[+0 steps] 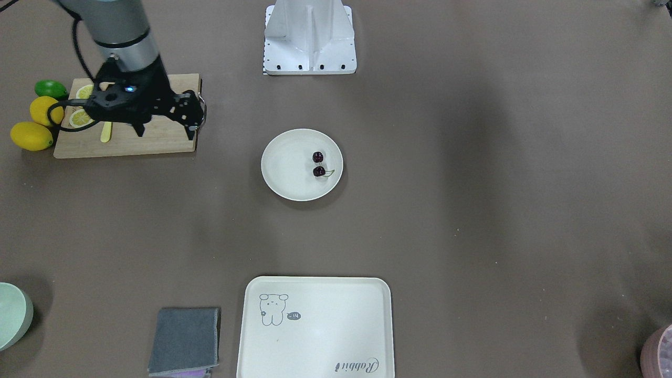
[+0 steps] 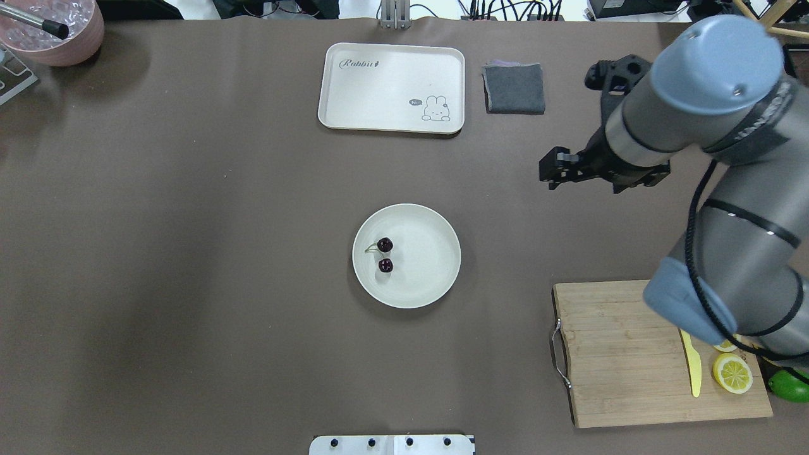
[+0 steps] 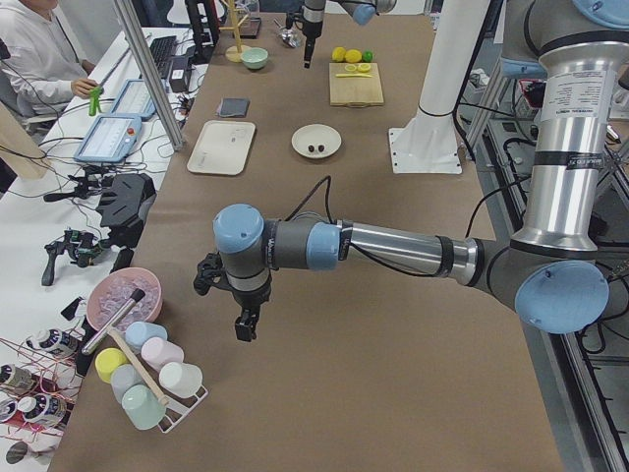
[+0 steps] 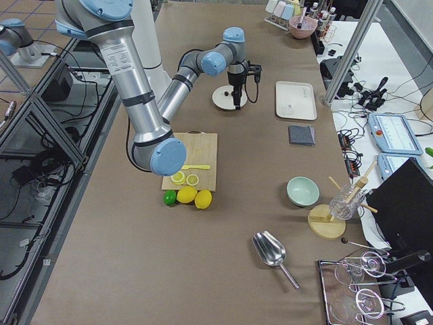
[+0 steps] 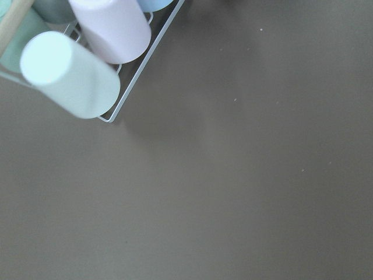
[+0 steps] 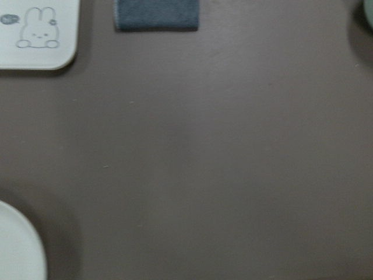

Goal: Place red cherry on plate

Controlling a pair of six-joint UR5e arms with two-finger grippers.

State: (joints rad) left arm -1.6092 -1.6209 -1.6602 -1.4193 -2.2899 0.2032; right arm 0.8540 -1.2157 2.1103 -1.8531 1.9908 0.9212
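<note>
The red cherry (image 1: 318, 164) is seen lying inside the plate (image 1: 275, 178), off centre toward the robot's left, with both fruits on the plate's floor. In the overhead view the right tool (image 2: 551, 170) is shown in the air over bare tabletop (image 2: 189, 253), well apart from the plate and between the wooden board (image 2: 619, 354) and the grey cloth (image 2: 514, 88). In the front-facing view it is seen overlapping that board. It stands wide open. The left tool (image 3: 246, 327) is shown only in the exterior left view, hanging over the tabletop near a rack of cups (image 3: 147, 379). Its opening cannot be told.
</note>
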